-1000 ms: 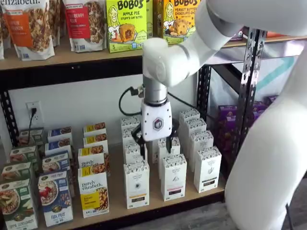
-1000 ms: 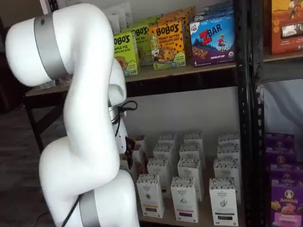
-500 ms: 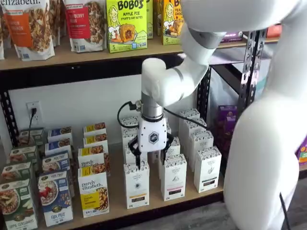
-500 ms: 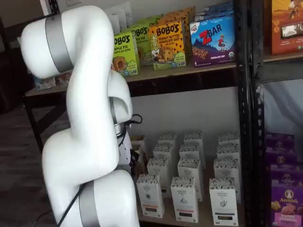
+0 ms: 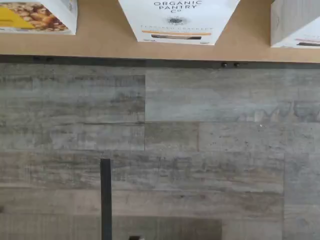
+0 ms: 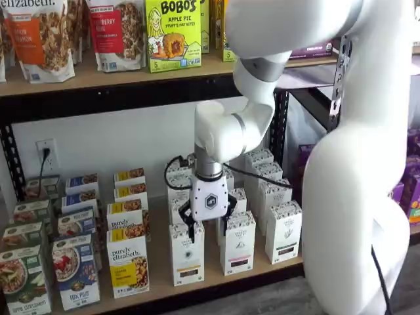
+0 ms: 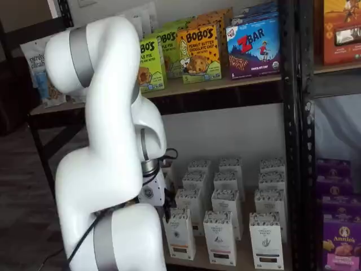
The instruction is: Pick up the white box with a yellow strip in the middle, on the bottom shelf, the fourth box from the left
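Note:
The white box with a yellow strip stands at the front of its row on the bottom shelf, and also shows in a shelf view. In the wrist view it reads "Organic Pantry Co", just behind the shelf's front edge. My gripper hangs pointing down just above and in front of this box's top. A gap shows between its two black fingers, so it is open and holds nothing. In a shelf view only the white body and one black finger show beside the arm.
More white boxes stand in rows to the right. Purely Elizabeth boxes stand to the left. The upper shelf carries Bobo's boxes and granola bags. The wrist view shows the shelf's front edge and grey wood floor.
The gripper has come down from above the rear white boxes and forward to the front box of the row. The arm's upper links have swung right.

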### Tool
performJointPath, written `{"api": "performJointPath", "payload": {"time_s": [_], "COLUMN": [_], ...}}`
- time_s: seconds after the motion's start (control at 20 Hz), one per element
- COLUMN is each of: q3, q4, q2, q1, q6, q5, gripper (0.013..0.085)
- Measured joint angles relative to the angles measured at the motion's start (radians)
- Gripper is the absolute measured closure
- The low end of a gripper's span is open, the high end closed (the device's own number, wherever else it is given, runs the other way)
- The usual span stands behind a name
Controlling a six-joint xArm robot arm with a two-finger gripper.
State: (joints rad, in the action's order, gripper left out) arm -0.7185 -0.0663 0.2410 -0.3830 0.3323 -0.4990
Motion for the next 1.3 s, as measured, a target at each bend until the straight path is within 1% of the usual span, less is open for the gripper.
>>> {"api": "performJointPath", "payload": {"time_s": [0.05, 0.2, 0.25, 0.3, 0.45, 0.55, 0.7, 0.9, 1.05, 1.3], "q3": [-0.006, -0.033, -0.042, -0.05, -0.083, -0.115, -0.169, -0.236, -0.282, -0.359], "q4": [-0.003, -0.032, -0.051, -0.084, -0.159, -0.179, -0.178, -0.131, -0.135, -0.115], "q2": [0.015, 0.072, 0.089, 0.108, 0.16, 0.199, 0.255, 0.316, 0.356, 0.418], "q1": [0.003, 0.006, 0.006, 0.004, -0.001, -0.004, -0.007, -0.008, -0.005, 0.012], "q6": [-0.006, -0.037, -0.055, -0.084, -0.149, -0.165, -0.16, -0.117, -0.123, -0.121], "q5": [0.009, 0.036, 0.046, 0.063, 0.091, 0.097, 0.098, 0.095, 0.096, 0.088], "gripper": [0.013, 0.013, 0.013, 0.013, 0.013, 0.013, 0.013, 0.013, 0.013, 0.013]}}
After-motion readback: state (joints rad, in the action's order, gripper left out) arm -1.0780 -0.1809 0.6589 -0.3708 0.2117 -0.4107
